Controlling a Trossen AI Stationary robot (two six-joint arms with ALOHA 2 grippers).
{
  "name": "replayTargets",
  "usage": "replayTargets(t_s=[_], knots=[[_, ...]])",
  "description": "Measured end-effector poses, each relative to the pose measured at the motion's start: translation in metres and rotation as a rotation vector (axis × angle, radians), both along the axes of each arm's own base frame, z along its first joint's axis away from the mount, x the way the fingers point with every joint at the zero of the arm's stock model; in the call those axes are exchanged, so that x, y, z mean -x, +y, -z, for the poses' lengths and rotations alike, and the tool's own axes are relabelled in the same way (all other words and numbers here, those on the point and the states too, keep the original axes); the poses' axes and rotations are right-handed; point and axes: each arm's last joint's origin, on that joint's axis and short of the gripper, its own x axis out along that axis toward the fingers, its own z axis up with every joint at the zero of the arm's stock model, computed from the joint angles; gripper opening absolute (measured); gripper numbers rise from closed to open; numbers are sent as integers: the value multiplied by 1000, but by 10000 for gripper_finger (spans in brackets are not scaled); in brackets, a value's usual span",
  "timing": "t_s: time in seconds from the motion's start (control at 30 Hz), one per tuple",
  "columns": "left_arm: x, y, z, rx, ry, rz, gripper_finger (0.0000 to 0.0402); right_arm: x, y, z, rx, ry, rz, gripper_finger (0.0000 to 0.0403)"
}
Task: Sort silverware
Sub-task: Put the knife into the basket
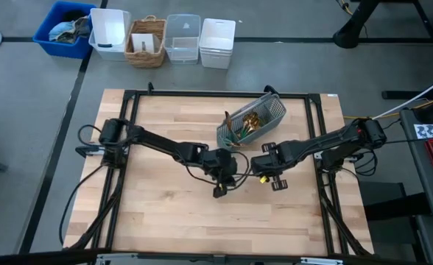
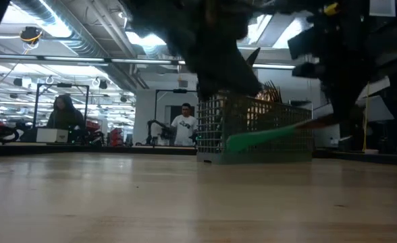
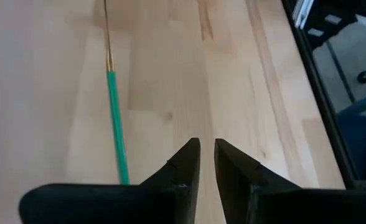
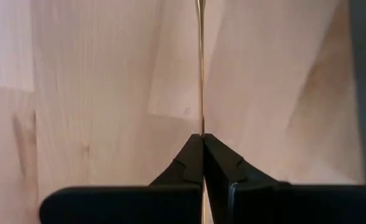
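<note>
Our right gripper (image 4: 202, 137) is clamped shut on a thin gold piece (image 4: 200, 68), seen edge-on, whose long axis runs straight ahead out of the fingertips over bare table (image 1: 165, 221). Our left gripper (image 3: 207, 144) is just beside the right one near the middle of the board. Its fingers are a narrow slit apart with nothing between them. A teal-handled piece (image 3: 116, 124) lies off to one side of those fingers, roughly parallel to them, with its gold shaft pointing away ahead. We cannot tell whether it is the same piece the right gripper holds. The rest of the silverware (image 1: 250, 124) sits in the wire caddy (image 1: 252, 121), which lies beyond both grippers and nearer the right one. We judge there is open wood all round for laying pieces down, and the table frame's edges are well apart from both grippers.
</note>
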Motion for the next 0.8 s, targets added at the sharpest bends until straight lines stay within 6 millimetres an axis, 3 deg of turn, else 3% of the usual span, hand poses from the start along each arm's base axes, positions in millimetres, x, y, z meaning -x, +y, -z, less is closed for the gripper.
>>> replayTargets(t_s=[0.2, 0.4, 0.6, 0.8], knots=[[26, 4, -31, -84, -48, -47, 40, -1, -1, -29, 56, 28, 2, 5], [74, 7, -54, -147, -111, -141, 40, -1, -3, -55, 130, 32, 1, 5], [130, 7, -62, -199, -169, -261, 40, 2, -8, -80, 275, 25, 3, 5], [169, 8, -58, -197, -201, -341, 40, 3, -11, -106, 349, -19, 6, 5]])
